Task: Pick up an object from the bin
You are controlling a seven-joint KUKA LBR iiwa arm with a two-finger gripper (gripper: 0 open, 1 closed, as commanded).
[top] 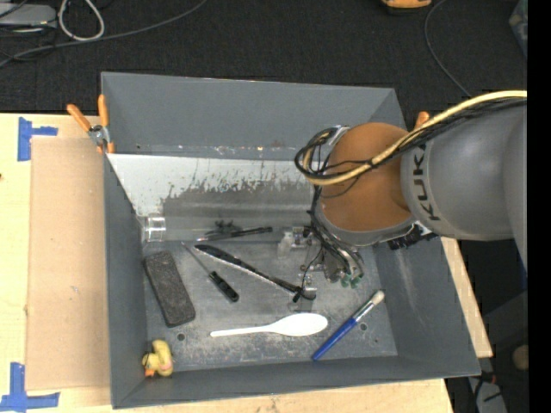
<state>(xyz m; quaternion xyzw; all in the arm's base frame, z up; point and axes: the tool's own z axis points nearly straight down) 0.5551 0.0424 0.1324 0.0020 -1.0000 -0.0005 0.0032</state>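
Fingers (306,279) of the gripper (305,289): spread or pressed together cannot be told; they stand at the end of a long thin black rod (245,268); white spoon (284,326) just beside; blue paintbrush (347,326) near; grey block (169,288) and yellow duck (157,359) well apart.

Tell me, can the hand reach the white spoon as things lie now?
Probably yes. The spoon lies flat on the floor of the bin, close to the hand, with nothing on top of it; the blue paintbrush lies beside it.
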